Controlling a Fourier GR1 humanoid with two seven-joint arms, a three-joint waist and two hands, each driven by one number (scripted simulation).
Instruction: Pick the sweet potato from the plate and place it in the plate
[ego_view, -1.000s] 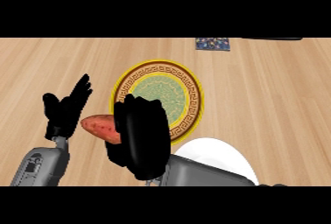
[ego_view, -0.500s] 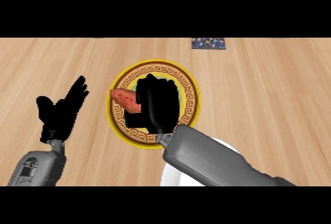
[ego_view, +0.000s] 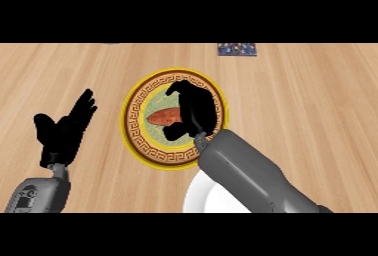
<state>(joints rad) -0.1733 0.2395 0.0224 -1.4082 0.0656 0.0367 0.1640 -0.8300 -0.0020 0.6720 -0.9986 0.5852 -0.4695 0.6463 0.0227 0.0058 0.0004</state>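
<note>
Sweet potato (ego_view: 164, 118) lies on the patterned plate (ego_view: 140, 145) — right hand's (ego_view: 193, 111) fingers apparently curled round its right end.

No text, label or number is legible anywhere.

The right forearm (ego_view: 247, 175) is seen rising from the lower edge of the head view, slanted up and to the left. At its end, the right hand (ego_view: 190, 112) is held palm-down, with its fingers (ego_view: 174, 90) bent over and its thumb (ego_view: 173, 133) set apart below them. The left forearm (ego_view: 37, 192) is shown at the lower left corner. The left hand (ego_view: 63, 130) is held open above it, its fingers (ego_view: 83, 106) straight and pointed up and to the right, at rest.
</note>
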